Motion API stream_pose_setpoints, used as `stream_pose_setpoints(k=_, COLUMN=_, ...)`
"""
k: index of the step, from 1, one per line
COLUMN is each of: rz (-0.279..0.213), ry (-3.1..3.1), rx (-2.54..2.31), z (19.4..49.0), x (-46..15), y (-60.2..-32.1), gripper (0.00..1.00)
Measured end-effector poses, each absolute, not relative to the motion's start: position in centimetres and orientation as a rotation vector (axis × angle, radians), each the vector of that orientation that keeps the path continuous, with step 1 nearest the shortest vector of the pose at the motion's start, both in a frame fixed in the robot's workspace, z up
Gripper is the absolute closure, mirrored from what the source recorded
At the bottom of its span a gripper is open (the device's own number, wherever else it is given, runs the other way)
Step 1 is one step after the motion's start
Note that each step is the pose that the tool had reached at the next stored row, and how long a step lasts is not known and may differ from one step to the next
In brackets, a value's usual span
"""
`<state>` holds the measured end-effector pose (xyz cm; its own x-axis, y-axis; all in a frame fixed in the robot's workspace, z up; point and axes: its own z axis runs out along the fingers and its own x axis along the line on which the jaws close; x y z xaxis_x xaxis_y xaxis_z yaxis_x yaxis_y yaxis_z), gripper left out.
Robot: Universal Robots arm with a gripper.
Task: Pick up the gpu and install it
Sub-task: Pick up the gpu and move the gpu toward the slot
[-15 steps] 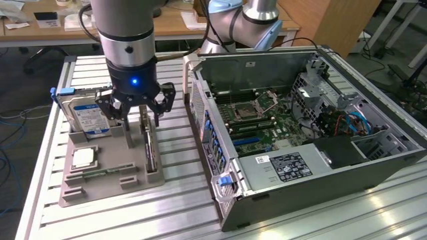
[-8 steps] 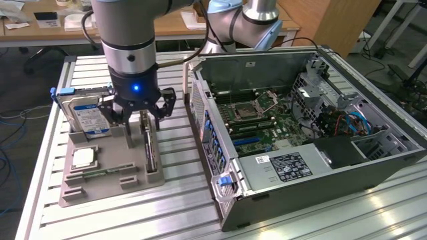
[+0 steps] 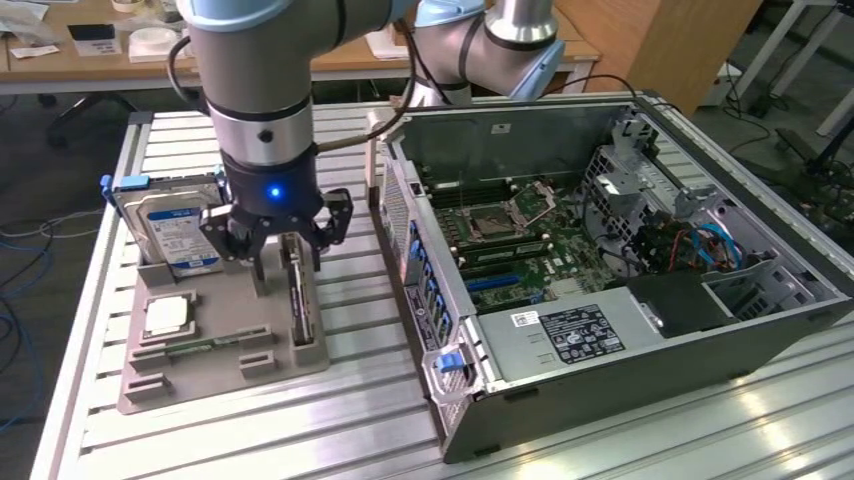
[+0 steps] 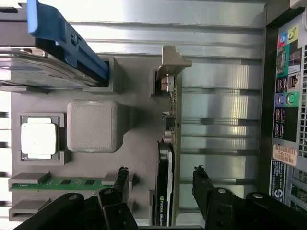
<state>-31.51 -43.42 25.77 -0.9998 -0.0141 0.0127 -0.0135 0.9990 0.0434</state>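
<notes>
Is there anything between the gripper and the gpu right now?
Nothing visible. The open gripper sits over the gpu, one finger either side; the card stands on edge in its gray holder.

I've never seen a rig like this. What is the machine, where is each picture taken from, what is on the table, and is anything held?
The machine is a single robot arm ending in a hand with fingers. One picture comes from a camera off the arm that looks over the scene. The other comes from a camera on the wrist, looking past the fingers.

On the metal table sits a grey holder tray. It carries a hard drive, a processor chip, a green memory stick and the gpu, which stands on edge in a slot. An open computer case lies at the exterior view's right.

The hand is open, with fingers either side of the gpu and gaps between. It holds nothing.
</notes>
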Motion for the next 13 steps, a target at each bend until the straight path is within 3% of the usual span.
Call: stream_pose_setpoints(k=13, rz=-0.068, ry=-3.128, rx=0.022, z=23.4, x=-31.4, y=-43.4, gripper=0.35)
